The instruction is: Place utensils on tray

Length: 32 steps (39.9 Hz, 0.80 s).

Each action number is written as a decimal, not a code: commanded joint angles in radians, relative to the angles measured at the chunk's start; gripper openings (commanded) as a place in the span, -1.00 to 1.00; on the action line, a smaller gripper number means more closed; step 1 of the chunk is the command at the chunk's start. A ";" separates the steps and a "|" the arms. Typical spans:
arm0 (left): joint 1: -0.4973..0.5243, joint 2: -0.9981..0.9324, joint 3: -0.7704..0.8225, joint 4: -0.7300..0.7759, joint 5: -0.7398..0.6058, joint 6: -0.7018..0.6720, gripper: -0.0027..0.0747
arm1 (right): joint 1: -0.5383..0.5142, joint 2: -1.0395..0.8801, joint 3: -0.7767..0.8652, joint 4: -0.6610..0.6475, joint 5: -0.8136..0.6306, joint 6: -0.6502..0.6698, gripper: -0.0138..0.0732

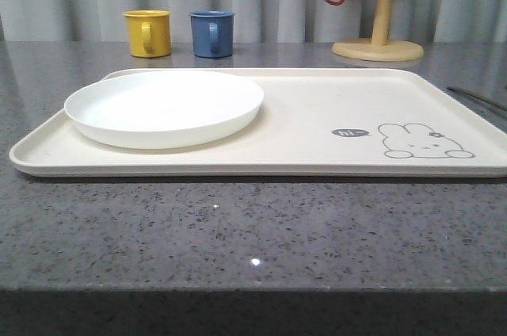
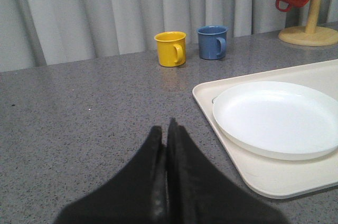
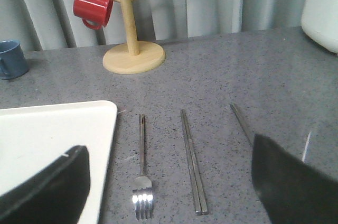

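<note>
My right claw point(image 3: 169, 182) is spread wide with nothing in it, hanging over the utensils on the grey tabletop point(image 3: 253, 71). The fork point(image 3: 142, 171) lies just beside the tray point(image 3: 58, 129), tines toward me; the chopsticks point(image 3: 193, 160) lie parallel at its 3 o'clock, and a third handle, probably the spoon point(image 3: 242, 123), sits further out at 3 o'clock, partly hidden behind one of my fingers. None is on the tray yet. My left claw point(image 2: 168, 145) is pressed closed, empty, resting over bare tabletop at the tray's 9 o'clock side, where the white plate point(image 2: 274, 118) sits.

I judge the fork is the first pick. I should centre over its slim handle, close across its width, and lift level, because thin metal flat on stone will slip easily. Then set it on the open part of the tray near the rabbit drawing point(image 1: 424, 142), clear of the plate.
</note>
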State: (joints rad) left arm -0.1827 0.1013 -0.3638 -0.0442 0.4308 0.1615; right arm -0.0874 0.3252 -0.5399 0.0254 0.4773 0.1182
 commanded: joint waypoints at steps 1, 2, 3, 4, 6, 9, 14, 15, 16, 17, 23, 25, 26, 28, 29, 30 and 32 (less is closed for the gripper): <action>0.002 0.013 -0.027 -0.010 -0.085 -0.012 -0.98 | -0.006 0.014 -0.035 -0.001 -0.076 -0.007 0.79; 0.002 0.013 -0.027 -0.010 -0.085 -0.012 -0.98 | -0.006 0.014 -0.035 -0.001 -0.076 -0.007 0.79; 0.002 0.013 -0.027 -0.010 -0.085 -0.012 -0.98 | -0.006 0.014 -0.035 -0.001 -0.076 -0.007 0.79; 0.002 0.013 -0.027 -0.010 -0.085 -0.012 -0.98 | -0.006 0.014 -0.035 -0.001 -0.076 -0.007 0.79; 0.002 0.013 -0.027 -0.010 -0.085 -0.012 -0.98 | -0.006 0.014 -0.035 -0.001 -0.076 -0.007 0.79; 0.002 0.013 -0.027 -0.010 -0.085 -0.012 -0.98 | -0.006 0.014 -0.035 -0.001 -0.076 -0.007 0.79; 0.002 0.013 -0.027 -0.010 -0.085 -0.012 -0.98 | -0.006 0.014 -0.035 -0.001 -0.078 -0.007 0.79; 0.002 0.013 -0.027 -0.010 -0.085 -0.012 -0.98 | -0.006 0.014 -0.035 -0.001 -0.081 -0.007 0.79; 0.002 0.013 -0.027 -0.010 -0.085 -0.012 -0.98 | -0.006 0.014 -0.035 -0.001 -0.081 -0.007 0.79; 0.002 0.013 -0.027 -0.010 -0.085 -0.012 -0.98 | -0.006 0.014 -0.035 -0.001 -0.081 -0.007 0.79; 0.002 0.013 -0.027 -0.010 -0.085 -0.012 -0.98 | -0.006 0.016 -0.038 0.000 -0.072 -0.007 0.79; 0.002 0.013 -0.027 -0.010 -0.085 -0.012 -0.98 | -0.006 0.031 -0.049 0.000 -0.057 -0.007 0.79; 0.002 0.013 -0.027 -0.010 -0.085 -0.012 -0.98 | -0.006 0.046 -0.061 -0.001 -0.050 -0.010 0.79; 0.002 0.013 -0.027 -0.010 -0.085 -0.012 -0.98 | -0.006 0.084 -0.094 -0.001 -0.031 -0.023 0.79; 0.002 0.013 -0.027 -0.010 -0.085 -0.012 -0.98 | -0.006 0.119 -0.116 -0.001 -0.017 -0.033 0.79; 0.002 0.013 -0.027 -0.010 -0.085 -0.012 -0.98 | -0.006 0.143 -0.134 -0.001 -0.001 -0.042 0.79; 0.002 0.013 -0.027 -0.010 -0.085 -0.012 -0.98 | -0.006 0.204 -0.188 -0.001 0.036 -0.055 0.79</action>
State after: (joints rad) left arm -0.1827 0.1013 -0.3638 -0.0442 0.4308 0.1593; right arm -0.0874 0.4387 -0.6324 0.0254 0.5431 0.0961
